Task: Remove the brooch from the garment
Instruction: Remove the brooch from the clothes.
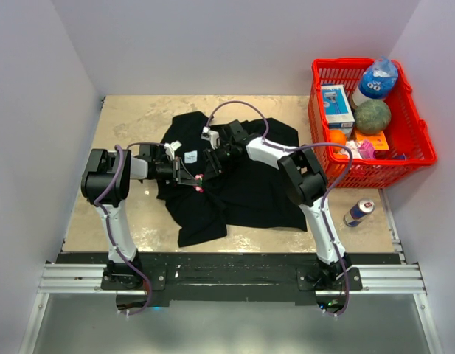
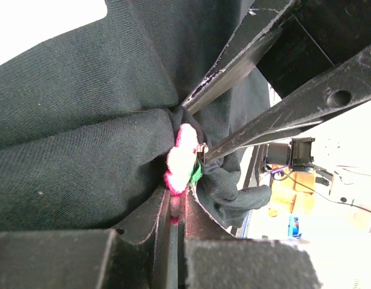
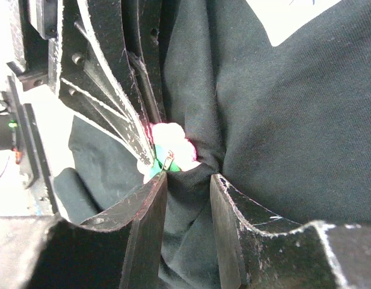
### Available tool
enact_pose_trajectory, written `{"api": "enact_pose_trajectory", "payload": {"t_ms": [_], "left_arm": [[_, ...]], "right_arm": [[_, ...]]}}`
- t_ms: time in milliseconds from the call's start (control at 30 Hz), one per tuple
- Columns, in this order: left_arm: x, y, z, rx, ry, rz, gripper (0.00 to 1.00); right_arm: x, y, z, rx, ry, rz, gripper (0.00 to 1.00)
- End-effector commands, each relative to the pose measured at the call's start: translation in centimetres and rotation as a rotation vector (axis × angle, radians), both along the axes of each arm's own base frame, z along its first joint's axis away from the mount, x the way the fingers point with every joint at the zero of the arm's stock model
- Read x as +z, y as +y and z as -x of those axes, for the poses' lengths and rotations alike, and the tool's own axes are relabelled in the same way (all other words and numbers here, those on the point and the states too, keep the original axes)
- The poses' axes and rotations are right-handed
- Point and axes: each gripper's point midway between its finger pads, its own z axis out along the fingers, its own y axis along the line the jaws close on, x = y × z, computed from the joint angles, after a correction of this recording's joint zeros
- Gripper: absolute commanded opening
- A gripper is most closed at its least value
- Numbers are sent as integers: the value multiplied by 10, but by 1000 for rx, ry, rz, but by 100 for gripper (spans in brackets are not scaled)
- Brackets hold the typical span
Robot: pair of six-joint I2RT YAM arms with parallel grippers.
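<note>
The garment [image 1: 249,188], a black shirt, lies crumpled on the table. The brooch [image 1: 200,181] is a small pink, white and green cluster on a raised fold near the shirt's left side. My left gripper [image 1: 189,177] is shut on the brooch's lower edge [image 2: 173,218], and most of the brooch [image 2: 182,158] shows above the jaws. My right gripper [image 3: 188,180] stands open astride a ridge of the garment [image 3: 293,120] right beside the brooch [image 3: 170,144]. Its left finger [image 3: 146,211] touches the brooch's metal pin.
A red basket [image 1: 345,63] at the back right holds a bottle [image 1: 376,77], a green ball [image 1: 372,116], an orange [image 1: 337,138] and boxes. A drink can [image 1: 358,212] lies on the table beside the right arm. Walls close in on three sides.
</note>
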Motion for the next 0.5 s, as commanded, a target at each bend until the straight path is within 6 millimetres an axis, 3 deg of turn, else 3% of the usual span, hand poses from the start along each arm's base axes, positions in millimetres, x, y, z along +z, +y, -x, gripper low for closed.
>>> {"api": "enact_pose_trajectory", "payload": {"t_ms": [0,267,467], "left_arm": [[-64,11,11,49,56,-226,0],[-64,12,10,51,60,-225,0],[-65,12,12,50,69,-209,0]], "right_arm": [[-6,11,12,24,68,-37,40],[-12,12,14,18,94,-39,40],[-4,14,30,96,217,-170,40]]}}
